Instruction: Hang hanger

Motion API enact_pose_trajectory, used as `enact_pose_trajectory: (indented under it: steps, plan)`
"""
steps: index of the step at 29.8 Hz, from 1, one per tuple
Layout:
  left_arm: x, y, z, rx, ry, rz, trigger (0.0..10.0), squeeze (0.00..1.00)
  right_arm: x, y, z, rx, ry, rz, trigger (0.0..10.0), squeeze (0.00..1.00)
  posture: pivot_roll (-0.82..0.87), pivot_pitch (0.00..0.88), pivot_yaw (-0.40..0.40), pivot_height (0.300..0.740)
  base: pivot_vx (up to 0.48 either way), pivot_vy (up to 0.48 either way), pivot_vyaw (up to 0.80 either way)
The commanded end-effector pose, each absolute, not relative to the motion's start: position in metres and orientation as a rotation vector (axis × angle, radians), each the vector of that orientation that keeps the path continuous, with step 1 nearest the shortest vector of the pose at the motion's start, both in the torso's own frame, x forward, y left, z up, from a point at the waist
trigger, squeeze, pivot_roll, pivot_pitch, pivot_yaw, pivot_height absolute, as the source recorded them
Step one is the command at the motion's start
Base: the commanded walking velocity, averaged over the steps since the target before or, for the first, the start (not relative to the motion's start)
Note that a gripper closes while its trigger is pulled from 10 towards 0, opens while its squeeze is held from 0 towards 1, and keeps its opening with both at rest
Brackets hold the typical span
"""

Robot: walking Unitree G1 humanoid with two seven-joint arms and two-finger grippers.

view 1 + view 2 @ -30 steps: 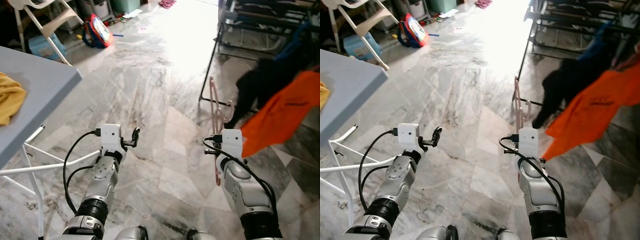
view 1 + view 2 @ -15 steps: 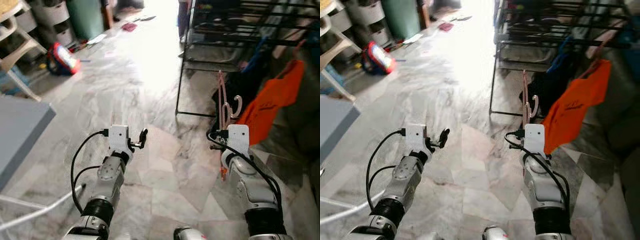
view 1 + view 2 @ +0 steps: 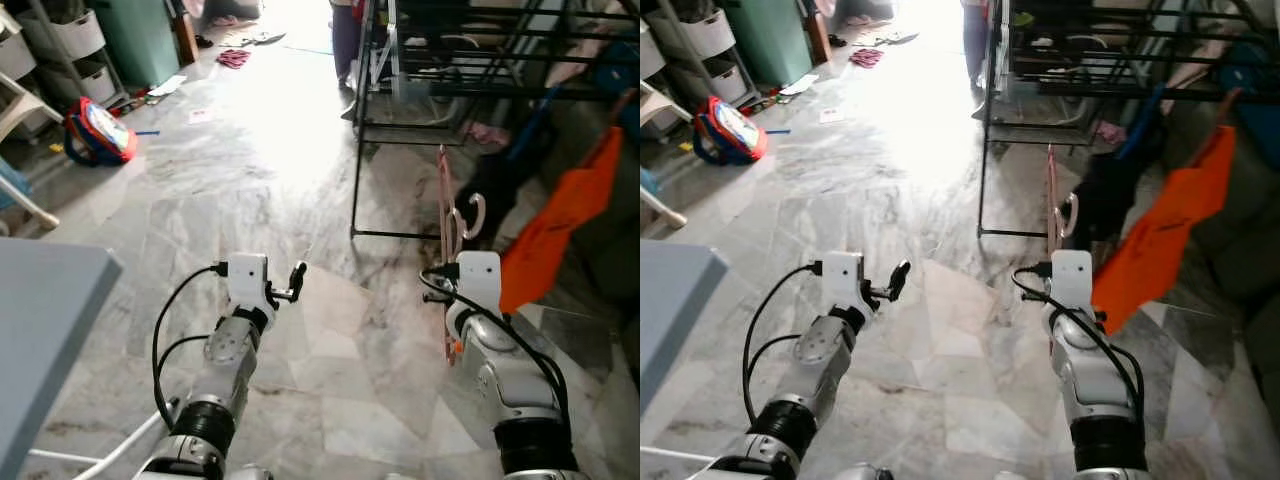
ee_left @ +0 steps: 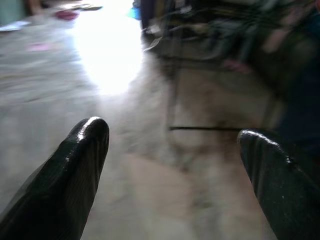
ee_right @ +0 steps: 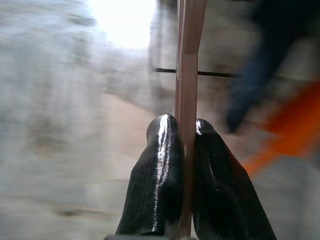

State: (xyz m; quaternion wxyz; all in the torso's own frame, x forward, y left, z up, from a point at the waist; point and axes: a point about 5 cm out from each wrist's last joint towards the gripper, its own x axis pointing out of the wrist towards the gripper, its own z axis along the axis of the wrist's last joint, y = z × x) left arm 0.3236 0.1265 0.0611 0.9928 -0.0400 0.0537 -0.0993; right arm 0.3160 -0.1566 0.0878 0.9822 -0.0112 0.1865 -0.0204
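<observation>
A thin pink hanger (image 5: 189,60) is clamped between the black fingers of my right gripper (image 5: 186,131). It stands upright above my right wrist, its hook (image 3: 470,214) curling to the right. Just beyond it rises the black drying rack (image 3: 357,120), with an orange garment (image 3: 560,222) and a dark garment (image 3: 493,187) hanging on its right side. My left gripper (image 4: 175,137) is held out over the marble floor, open, with nothing between its fingers.
A grey table corner (image 3: 45,330) juts in at the lower left, with a white leg (image 3: 120,448) below it. A red and blue backpack (image 3: 97,131), a green bin (image 3: 140,40) and storage drawers (image 3: 70,35) line the far left. Sunlit marble floor (image 3: 250,170) stretches ahead.
The camera has turned right toward the rack, so the table has slid out to the left and the rack looms larger. The hanger stays in my right gripper; the left stays open.
</observation>
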Motion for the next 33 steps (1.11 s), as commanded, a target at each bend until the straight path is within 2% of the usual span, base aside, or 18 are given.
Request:
enact_pose_trajectory:
  steps: [1,23,33]
  plan:
    - [0.3240,0.1211,0.0629,-0.085,0.104,-0.210,10.0,0.00,0.3150,-0.1645,0.0874,-0.035,0.383,-0.057,10.0,0.00,-0.15,0.157,0.028,0.740,0.379,0.296,0.00]
    - [0.3215,0.1148,0.0624,-0.082,0.104,-0.256,10.0,0.00,0.3192,-0.1674,0.0928,-0.024,0.361,-0.093,10.0,0.00,-0.15,0.161,0.030,0.740,0.435,0.027,0.00]
    - [0.3197,0.1147,0.0599,-0.068,0.115,-0.263,10.0,0.00,0.3197,-0.1681,0.0923,-0.030,0.362,-0.097,10.0,0.00,-0.15,0.159,0.027,0.740,0.295,-0.365,0.00]
